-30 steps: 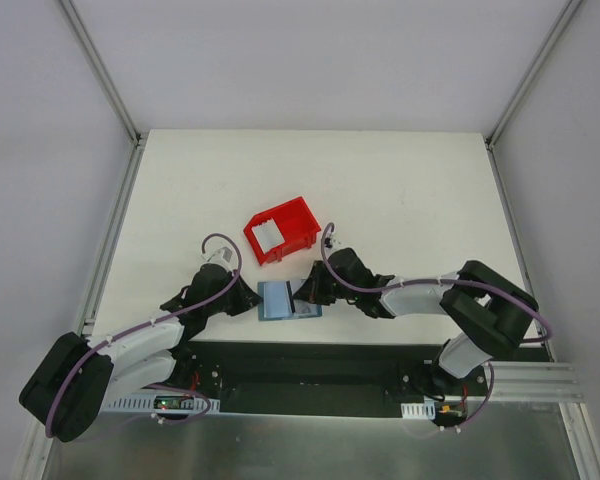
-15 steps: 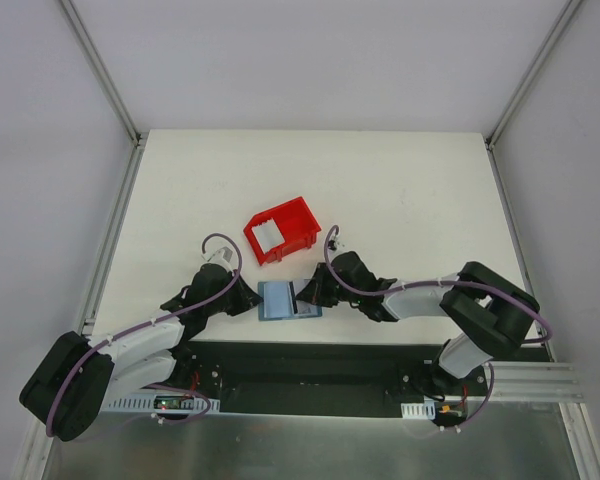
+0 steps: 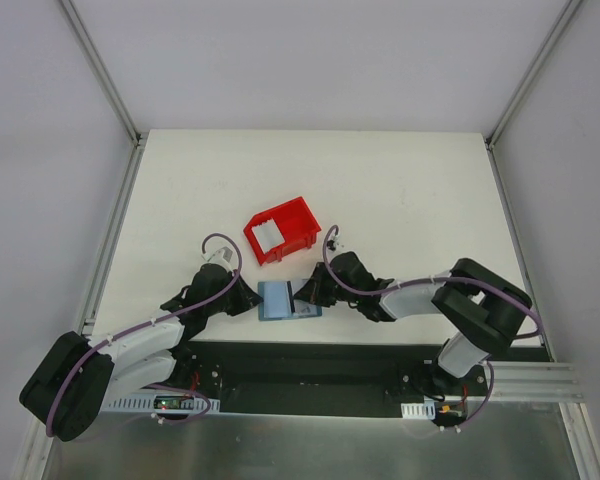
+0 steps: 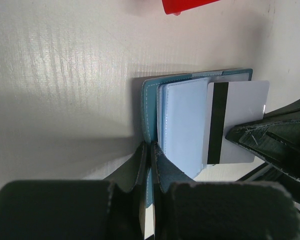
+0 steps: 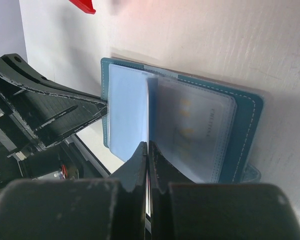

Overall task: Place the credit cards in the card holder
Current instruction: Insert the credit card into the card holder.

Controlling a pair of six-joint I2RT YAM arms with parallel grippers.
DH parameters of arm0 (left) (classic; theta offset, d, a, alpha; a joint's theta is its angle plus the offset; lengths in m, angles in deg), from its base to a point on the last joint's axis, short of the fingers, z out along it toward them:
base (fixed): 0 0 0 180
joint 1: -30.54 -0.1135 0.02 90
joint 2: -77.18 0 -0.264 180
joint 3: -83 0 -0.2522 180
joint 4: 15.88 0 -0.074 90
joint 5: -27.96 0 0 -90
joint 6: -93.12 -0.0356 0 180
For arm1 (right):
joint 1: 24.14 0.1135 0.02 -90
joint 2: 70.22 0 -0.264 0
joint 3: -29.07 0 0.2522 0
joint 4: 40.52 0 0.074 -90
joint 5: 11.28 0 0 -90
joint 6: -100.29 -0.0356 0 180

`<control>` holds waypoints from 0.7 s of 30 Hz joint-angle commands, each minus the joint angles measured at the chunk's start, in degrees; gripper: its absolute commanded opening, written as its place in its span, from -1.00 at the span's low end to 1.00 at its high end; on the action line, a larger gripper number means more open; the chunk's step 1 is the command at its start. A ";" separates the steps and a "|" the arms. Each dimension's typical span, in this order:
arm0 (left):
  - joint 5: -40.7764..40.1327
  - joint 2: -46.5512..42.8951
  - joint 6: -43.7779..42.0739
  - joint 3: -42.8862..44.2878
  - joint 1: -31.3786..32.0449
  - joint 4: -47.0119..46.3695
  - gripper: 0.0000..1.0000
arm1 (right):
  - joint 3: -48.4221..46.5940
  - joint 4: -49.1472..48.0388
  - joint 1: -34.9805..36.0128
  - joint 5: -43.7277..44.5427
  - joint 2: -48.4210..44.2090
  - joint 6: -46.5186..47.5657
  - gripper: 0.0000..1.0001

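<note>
Teal card holder (image 3: pixel 276 300): lies open on the white table (image 3: pixel 400 190) near its front edge, pale-blue pocketed interior (image 4: pixel 182 125) facing up, directly between the two arms.

White credit card (image 4: pixel 237 122), black magnetic stripe: sits over the outer part of the open holder, one long edge at the pockets; seen edge-on from the right wrist.

Left gripper (image 4: pixel 149 150): jaws pinched tight on the holder's teal cover edge.

Right gripper (image 5: pixel 147 149): jaws pinched tight on the credit card, which is held at a slant between them.

Red bin (image 3: pixel 280 231): farther back on the table, apart from the holder; white contents visible inside, not identifiable.
</note>
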 commanded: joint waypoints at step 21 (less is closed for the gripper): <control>-0.25 -0.27 -0.05 -1.15 0.27 0.30 -1.00 | 4.44 -8.70 -1.79 1.70 -0.64 -3.97 -0.99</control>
